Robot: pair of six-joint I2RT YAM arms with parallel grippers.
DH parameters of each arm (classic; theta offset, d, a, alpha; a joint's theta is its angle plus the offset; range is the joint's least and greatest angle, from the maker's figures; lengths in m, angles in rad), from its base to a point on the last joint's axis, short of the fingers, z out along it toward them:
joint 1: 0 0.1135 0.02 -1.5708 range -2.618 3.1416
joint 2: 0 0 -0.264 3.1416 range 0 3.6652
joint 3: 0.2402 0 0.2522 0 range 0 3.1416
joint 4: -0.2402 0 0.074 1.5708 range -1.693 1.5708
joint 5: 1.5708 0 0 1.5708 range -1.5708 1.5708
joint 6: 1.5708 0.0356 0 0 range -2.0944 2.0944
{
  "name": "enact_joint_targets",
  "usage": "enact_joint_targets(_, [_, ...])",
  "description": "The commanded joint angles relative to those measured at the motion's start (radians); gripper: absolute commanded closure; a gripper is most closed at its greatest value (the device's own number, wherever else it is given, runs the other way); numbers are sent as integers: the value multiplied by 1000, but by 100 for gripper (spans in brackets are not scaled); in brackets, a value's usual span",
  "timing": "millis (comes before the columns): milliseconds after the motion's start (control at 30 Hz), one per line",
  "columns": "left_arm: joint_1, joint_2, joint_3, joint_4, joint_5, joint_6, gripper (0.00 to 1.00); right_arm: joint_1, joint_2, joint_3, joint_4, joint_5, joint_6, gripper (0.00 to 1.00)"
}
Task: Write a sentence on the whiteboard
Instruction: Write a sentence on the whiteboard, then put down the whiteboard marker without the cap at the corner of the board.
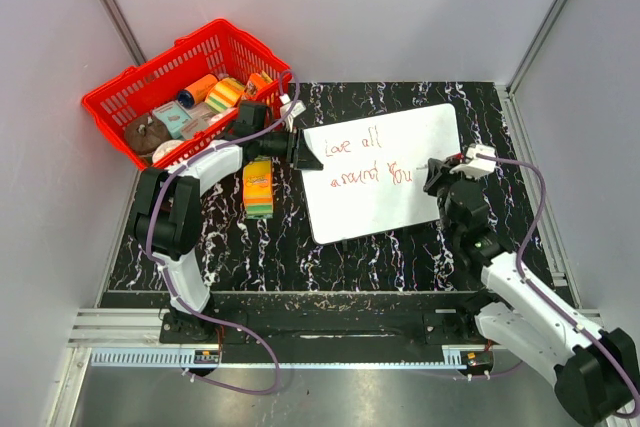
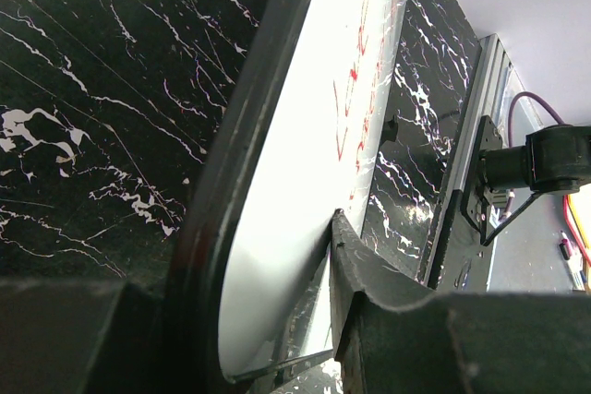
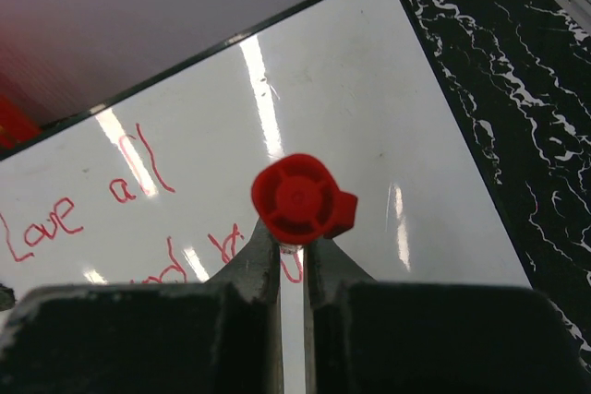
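left gripper (image 1: 305,152) clamping the left edge of the whiteboard (image 1: 410,132), right gripper (image 3: 294,269) pinching a red-capped pen (image 3: 300,200) over the board, sentence (image 1: 368,159) lying just left of it

Light falls from overhead, bright and even, so shadows on the black marbled tabletop (image 1: 380,247) are soft. The large flat white rectangular whiteboard (image 3: 369,89) is glossy: long white glare streaks lie on it just beyond the dark fingers (image 3: 254,269) of the right gripper (image 3: 291,248) (one runs straight up past the red-capped plastic pen (image 3: 297,198) between them). Those fingers look soft-edged, too near for focus. Around the fingers (image 2: 397,320) of the left gripper (image 2: 268,320) all is well lit, the board white beside them.
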Motion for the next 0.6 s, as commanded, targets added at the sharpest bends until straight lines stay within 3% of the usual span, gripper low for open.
enact_joint_targets(0, [-30, 34, -30, 22, -371, 330, 100, -6, -65, 67, -21, -15, -5, 100])
enact_joint_targets(233, [-29, 27, -31, 22, -372, 330, 82, -6, -108, 67, -56, -26, -6, 100])
enact_joint_targets(467, [-30, -41, -97, 93, -432, 317, 43, -6, -105, 78, -80, -38, -17, 100])
enact_joint_targets(567, [-29, -87, -137, 133, -472, 311, 35, -8, -111, 84, -100, -49, -15, 100])
